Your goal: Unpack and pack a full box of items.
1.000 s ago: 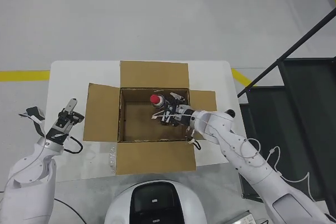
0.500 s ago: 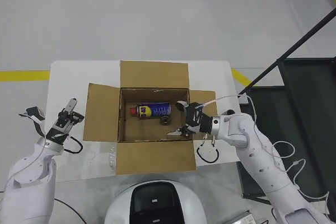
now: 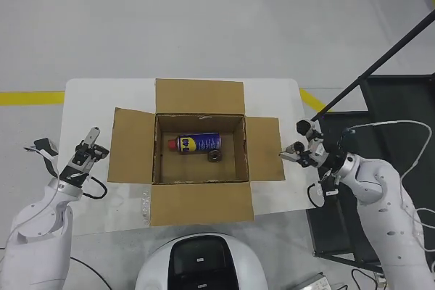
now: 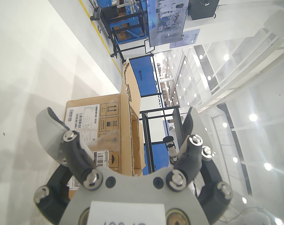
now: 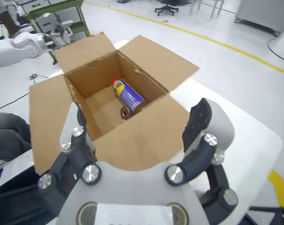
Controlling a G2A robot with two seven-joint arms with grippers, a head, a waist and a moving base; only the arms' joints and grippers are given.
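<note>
An open cardboard box (image 3: 130, 145) stands mid-table with all its flaps spread out. Inside it lies a blue and yellow spray can (image 3: 196, 142) with a red cap, on its side, and a small dark ring (image 3: 213, 155) rests against it. In the right wrist view the can (image 5: 126, 93) and ring (image 5: 126, 112) lie on the box floor. My right gripper (image 3: 299, 145) is open and empty, just past the outer edge of the right flap (image 5: 142, 136). My left gripper (image 3: 94, 145) is open and empty, left of the box near the table's left edge; its view faces the box's labelled side wall (image 4: 104, 122).
A clear plastic item (image 3: 143, 201) lies on the white table (image 3: 275, 94) by the box's front left corner. A black metal frame (image 3: 380, 109) stands close to the table's right side. The other arm's gripper (image 5: 60, 33) shows beyond the box.
My right gripper held the can upright inside the box, let it go so it now lies on its side, then drew back to the right, out past the right flap. The left arm kept still.
</note>
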